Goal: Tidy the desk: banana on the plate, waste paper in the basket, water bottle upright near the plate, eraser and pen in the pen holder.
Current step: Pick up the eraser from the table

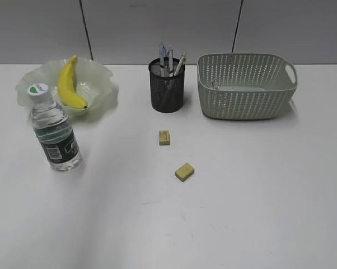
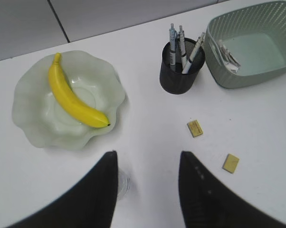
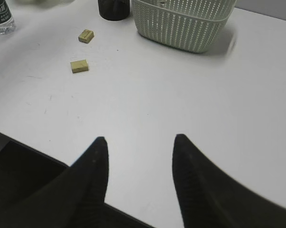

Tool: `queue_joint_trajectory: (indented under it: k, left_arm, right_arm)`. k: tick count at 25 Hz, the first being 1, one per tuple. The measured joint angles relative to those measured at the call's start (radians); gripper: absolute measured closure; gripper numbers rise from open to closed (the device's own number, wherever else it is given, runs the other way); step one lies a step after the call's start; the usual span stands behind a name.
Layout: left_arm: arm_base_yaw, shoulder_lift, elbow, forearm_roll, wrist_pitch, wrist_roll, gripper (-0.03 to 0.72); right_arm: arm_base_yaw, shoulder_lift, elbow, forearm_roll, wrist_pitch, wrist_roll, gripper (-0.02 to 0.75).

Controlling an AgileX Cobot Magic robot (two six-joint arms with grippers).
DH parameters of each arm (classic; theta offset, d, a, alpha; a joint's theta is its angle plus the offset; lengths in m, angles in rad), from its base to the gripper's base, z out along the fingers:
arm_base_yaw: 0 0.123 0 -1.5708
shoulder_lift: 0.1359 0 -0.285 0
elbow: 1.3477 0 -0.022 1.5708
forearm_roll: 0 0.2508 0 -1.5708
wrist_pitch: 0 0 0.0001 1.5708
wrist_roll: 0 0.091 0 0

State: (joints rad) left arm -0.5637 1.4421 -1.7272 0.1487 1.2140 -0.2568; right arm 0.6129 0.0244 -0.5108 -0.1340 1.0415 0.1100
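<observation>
Left end effector (image 2: 145, 190) hangs open and empty over the water bottle (image 1: 54, 131), upright beside the plate (image 1: 104, 78) holding the banana (image 1: 70, 85). Right end effector (image 3: 138, 178) is open over bare surface (image 1: 258, 196). Two yellowish erasers (image 1: 184, 171) lie before the pen holder (image 1: 167, 87); waste paper (image 2: 228, 54) sits in the basket (image 1: 244, 95).

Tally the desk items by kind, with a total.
Banana: 1
Plate: 1
Water bottle: 1
Pen holder: 1
Basket: 1
Erasers: 2
Waste paper in the basket: 1
Pens in the holder overlap, so not counted.
Total: 8
</observation>
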Motion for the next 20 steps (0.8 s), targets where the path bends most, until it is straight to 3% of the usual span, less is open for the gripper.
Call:
queue_joint_trajectory:
  k: [4, 13, 20]
  left_arm:
    - [-0.001, -0.192, 0.178, 0.000, 0.000, 0.002, 0.385]
    - [-0.001, -0.690, 0.711, -0.001, 0.008, 0.003, 0.395]
    - [-0.001, -1.053, 1.028, -0.001, 0.013, 0.005, 0.402]
  right_arm:
    - [0.000, 0.000, 0.000, 0.000, -0.001, 0.000, 0.377]
    - [0.000, 0.000, 0.000, -0.002, -0.001, 0.000, 0.377]
    - [0.000, 0.000, 0.000, -0.002, -0.001, 0.000, 0.377]
